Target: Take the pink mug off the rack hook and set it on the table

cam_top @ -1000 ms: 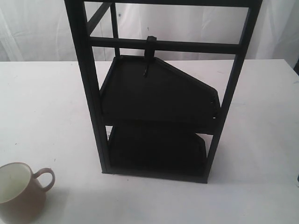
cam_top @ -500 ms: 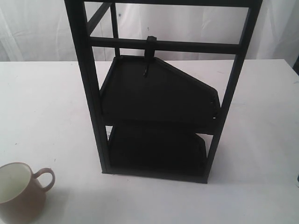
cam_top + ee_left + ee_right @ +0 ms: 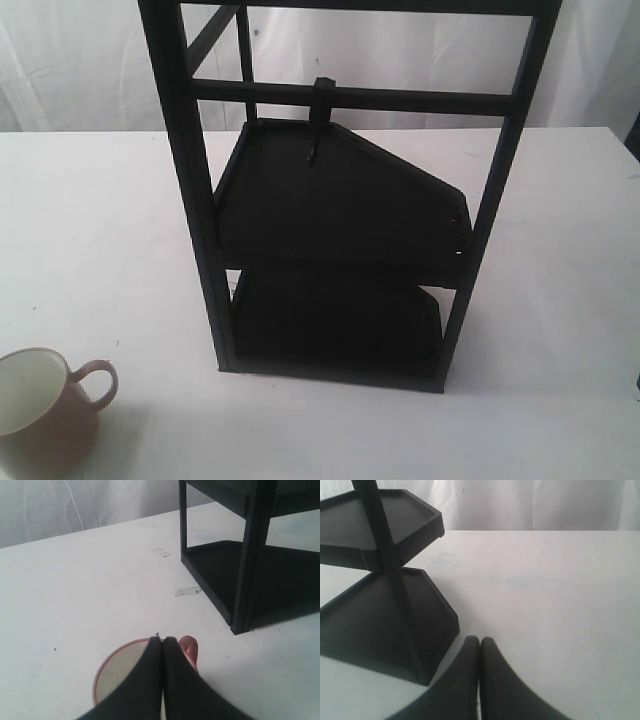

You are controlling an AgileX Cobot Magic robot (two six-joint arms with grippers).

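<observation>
Exterior view: pink mug [image 3: 40, 410] upright on surface [image 3: 100, 230] at lower left corner, body cut off by frame edge, handle pointing toward rack [image 3: 340, 230]. Mug well apart from rack hook [image 3: 318, 120] on crossbar. Shelf interiors too dark to make out. Left wrist view: left end effector [image 3: 162, 645] fingers pressed together, gripping nothing, hiding part of mug rim. Right wrist view: right end effector [image 3: 479, 645] fingers also together, near rack base corner.
</observation>
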